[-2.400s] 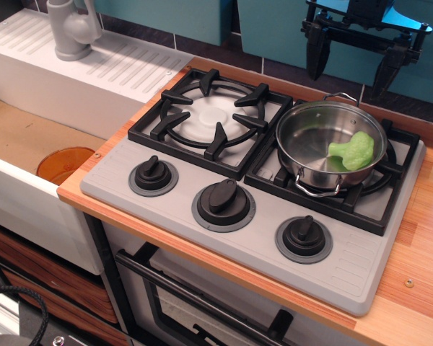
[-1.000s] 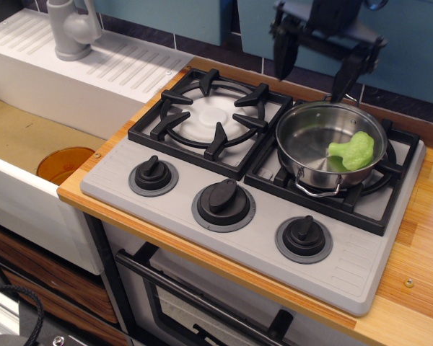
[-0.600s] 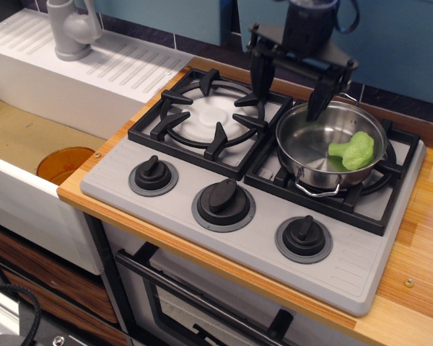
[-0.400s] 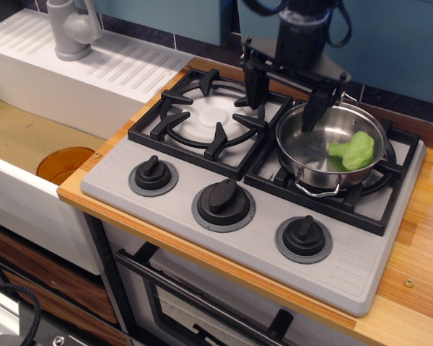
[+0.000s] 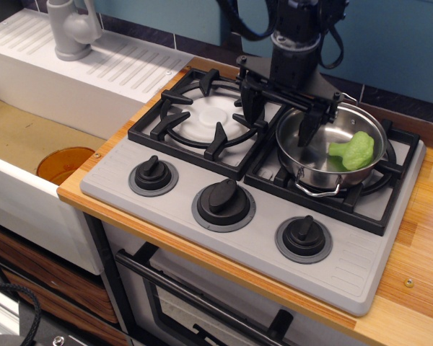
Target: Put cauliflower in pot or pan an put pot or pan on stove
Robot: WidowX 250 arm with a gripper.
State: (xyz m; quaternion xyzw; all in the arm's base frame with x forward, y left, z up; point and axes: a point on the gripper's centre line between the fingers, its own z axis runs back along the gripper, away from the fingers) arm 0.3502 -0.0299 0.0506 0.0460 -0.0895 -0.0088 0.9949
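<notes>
The black two-fingered pincer (image 5: 280,115) hangs over the left rim of the pot, fingers spread wide and holding nothing: one finger (image 5: 250,101) sits outside the pot over the gap between the two burners, the other (image 5: 310,127) dips inside past the rim.

Biggest thing in the scene is the light wooden countertop (image 5: 418,238), with the grey toy cooktop (image 5: 231,173) set on it, two black grates and three dark round knobs (image 5: 224,198) along the front. Left of that is a white sink unit (image 5: 29,180) with a ribbed drainboard, a grey faucet (image 5: 71,27) at the back and a round orange drain piece (image 5: 65,164) at the bottom.

The shallow shiny stainless-steel pot with thin wire loop handles (image 5: 330,169) sits on the right-hand burner grate (image 5: 390,205). The left grate (image 5: 202,119) has nothing on it.

Smallest: the light-green bumpy plastic cauliflower floret (image 5: 353,150) is lying inside the pot, over on its right side, well apart from the fingers.
</notes>
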